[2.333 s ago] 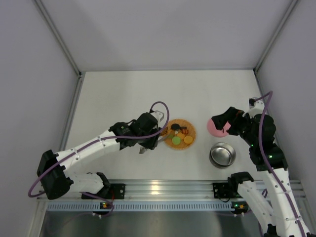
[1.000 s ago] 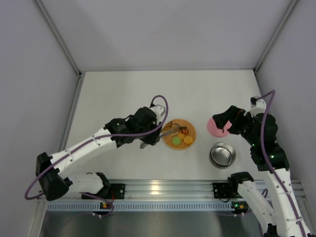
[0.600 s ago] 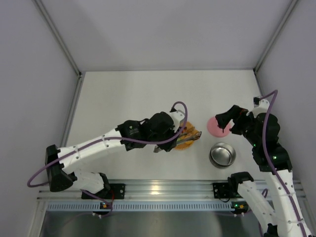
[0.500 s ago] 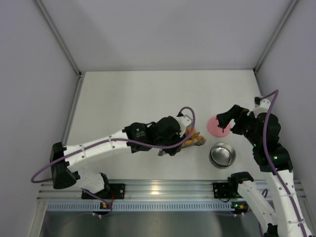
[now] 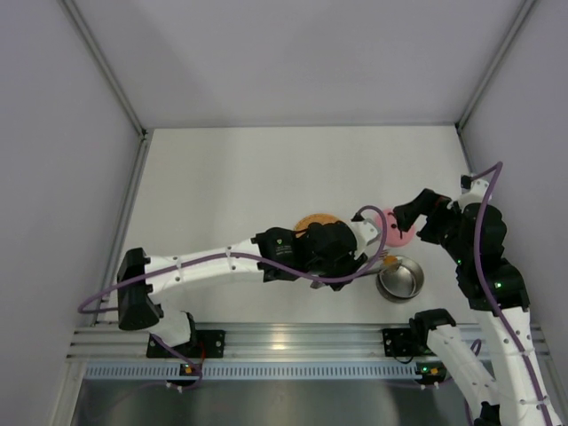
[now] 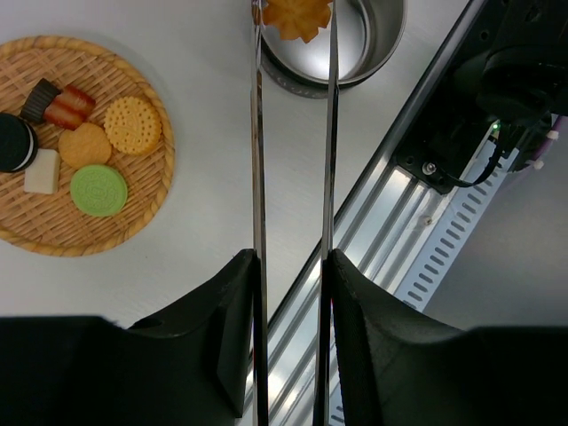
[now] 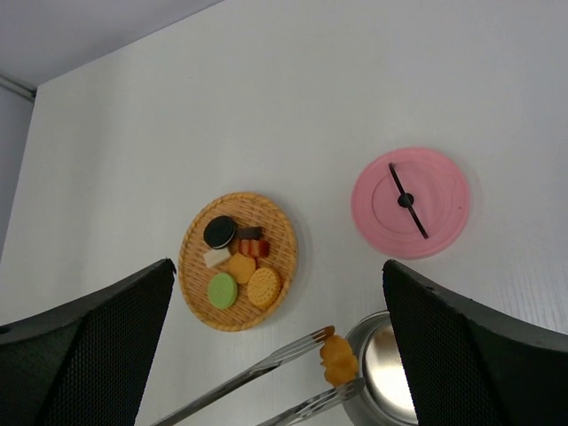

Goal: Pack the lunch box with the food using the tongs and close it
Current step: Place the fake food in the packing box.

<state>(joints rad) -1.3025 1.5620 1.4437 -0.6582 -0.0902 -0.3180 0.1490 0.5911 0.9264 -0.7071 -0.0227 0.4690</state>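
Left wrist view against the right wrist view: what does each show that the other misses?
Only the left wrist: the left gripper clamped on the tongs, and the metal rail along the table. Only the right wrist: the pink lid lying flat on the table, and the right gripper, open. Both: the woven mat of food, and the tong tips pinching an orange piece at the lunch box.

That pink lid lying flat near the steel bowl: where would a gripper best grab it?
Probably the thin dark bar across its middle, which looks like a handle, coming straight down from above with a finger on each side. The pink lid lies flat on the table, so its low rim gives little to pinch.
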